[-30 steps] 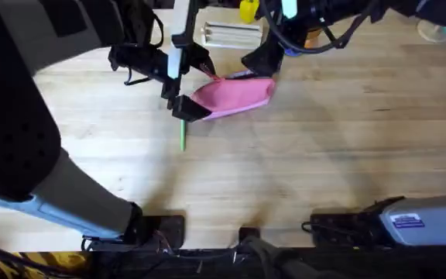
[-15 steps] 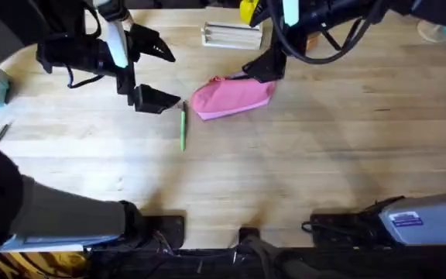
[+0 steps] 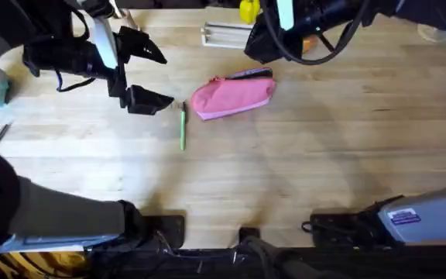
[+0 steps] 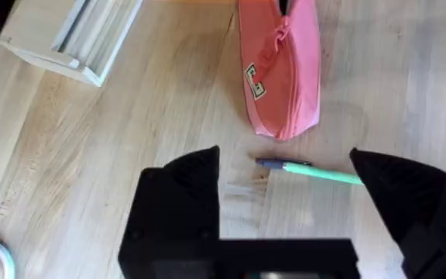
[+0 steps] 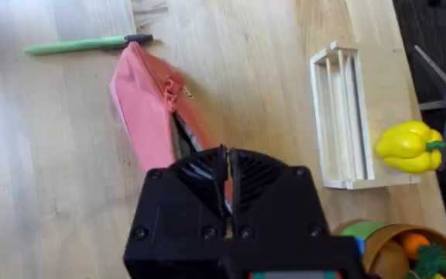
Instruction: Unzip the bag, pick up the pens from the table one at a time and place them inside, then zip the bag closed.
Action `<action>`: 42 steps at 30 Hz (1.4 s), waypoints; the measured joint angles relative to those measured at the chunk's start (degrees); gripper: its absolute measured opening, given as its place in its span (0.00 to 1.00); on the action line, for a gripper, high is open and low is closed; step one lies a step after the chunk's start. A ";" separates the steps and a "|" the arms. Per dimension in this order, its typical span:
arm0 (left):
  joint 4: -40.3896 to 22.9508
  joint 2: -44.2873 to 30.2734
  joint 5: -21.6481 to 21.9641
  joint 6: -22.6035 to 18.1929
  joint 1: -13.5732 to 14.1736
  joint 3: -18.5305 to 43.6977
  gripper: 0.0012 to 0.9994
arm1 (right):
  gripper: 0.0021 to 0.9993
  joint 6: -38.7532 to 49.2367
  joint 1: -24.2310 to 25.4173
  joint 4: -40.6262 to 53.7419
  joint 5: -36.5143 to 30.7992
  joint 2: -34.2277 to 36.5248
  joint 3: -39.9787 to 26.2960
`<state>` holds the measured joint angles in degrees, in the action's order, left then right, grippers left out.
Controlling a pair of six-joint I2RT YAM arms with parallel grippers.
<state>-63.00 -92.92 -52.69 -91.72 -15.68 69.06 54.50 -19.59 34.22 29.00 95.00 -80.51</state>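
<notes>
Overhead, the left tool (image 3: 152, 77) is held spread open beside the green pen (image 3: 183, 129); the right tool (image 5: 228, 180) is pressed closed above the bag (image 3: 232, 96).

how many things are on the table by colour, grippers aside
pink: 1, the bag
green: 1, the green pen
yellow: 1, the toy pepper
pale wood: 1, the slatted rack
dark: 1, a thin pen at the table's left edge
total: these 5 and a few more
</notes>
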 joint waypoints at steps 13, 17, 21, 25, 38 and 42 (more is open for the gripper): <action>-0.67 0.00 0.42 0.00 0.00 0.00 0.99 | 0.03 9.95 0.30 3.38 5.46 7.28 -0.03; -0.92 -0.02 0.42 0.00 0.00 0.00 0.99 | 0.03 10.52 0.44 2.50 5.60 8.60 -0.03; -1.11 -0.02 0.42 0.00 0.00 0.00 0.99 | 0.03 10.71 0.55 1.81 5.81 9.00 -0.03; -1.23 0.00 0.42 0.00 0.00 0.00 0.99 | 0.03 10.74 0.51 3.51 6.35 10.37 -0.23; -1.29 0.00 0.42 0.00 0.00 0.00 0.99 | 0.03 10.91 -3.13 1.69 8.84 17.16 -0.45; -1.29 -0.02 0.42 0.00 0.00 0.00 0.99 | 0.12 10.85 -4.42 1.27 9.32 17.86 -0.90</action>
<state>-64.30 -92.94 -52.27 -91.72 -15.68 69.06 65.35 -24.02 35.49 38.31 112.87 -81.40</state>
